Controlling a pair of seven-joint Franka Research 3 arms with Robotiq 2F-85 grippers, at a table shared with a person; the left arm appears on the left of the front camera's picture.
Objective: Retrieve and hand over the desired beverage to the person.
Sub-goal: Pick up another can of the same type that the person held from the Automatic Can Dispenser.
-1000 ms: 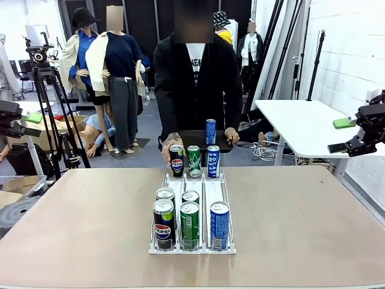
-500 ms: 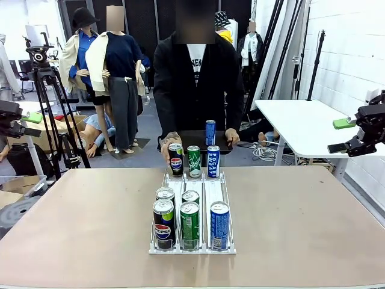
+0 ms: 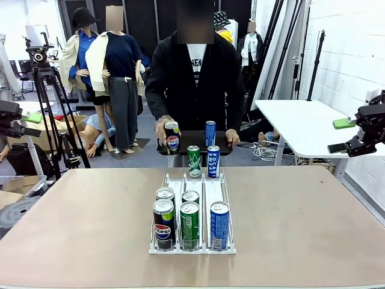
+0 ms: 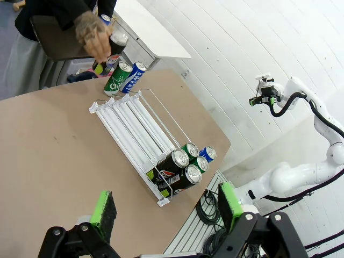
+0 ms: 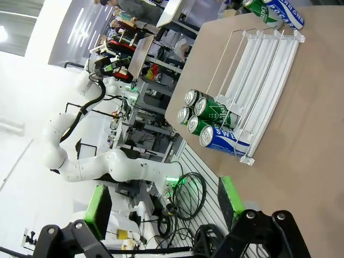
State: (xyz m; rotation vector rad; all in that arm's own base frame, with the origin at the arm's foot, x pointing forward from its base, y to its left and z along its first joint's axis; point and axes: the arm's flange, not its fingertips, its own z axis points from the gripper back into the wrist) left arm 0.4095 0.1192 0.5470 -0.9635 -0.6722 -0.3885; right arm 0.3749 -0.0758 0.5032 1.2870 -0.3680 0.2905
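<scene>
Table (image 3: 72, 229): tan top, with a white three-lane rack (image 3: 213, 188) at its centre. The person (image 3: 195, 84) stands at the far side. One hand (image 3: 161, 127) holds a Pepsi can (image 3: 172, 139) up in the air, above and behind the rack's far-left lane and clear of it. The other hand (image 3: 231, 135) is at the right edge of a black tray (image 3: 192, 137) that carries a blue can (image 3: 210, 131). Rack, far end: green can (image 3: 194, 161) in the middle lane, Pocari can (image 3: 213, 161) in the right lane. Rack, near end: two near Pepsi cans (image 3: 163, 224) left, two near green cans (image 3: 189, 224) middle, one near blue can (image 3: 219, 225) right. Left fingers (image 4: 104, 208): spread wide and holding nothing, off the table's left side. Right fingers (image 5: 98, 207): likewise spread and holding nothing, off the right side. Both are well apart from the rack.
</scene>
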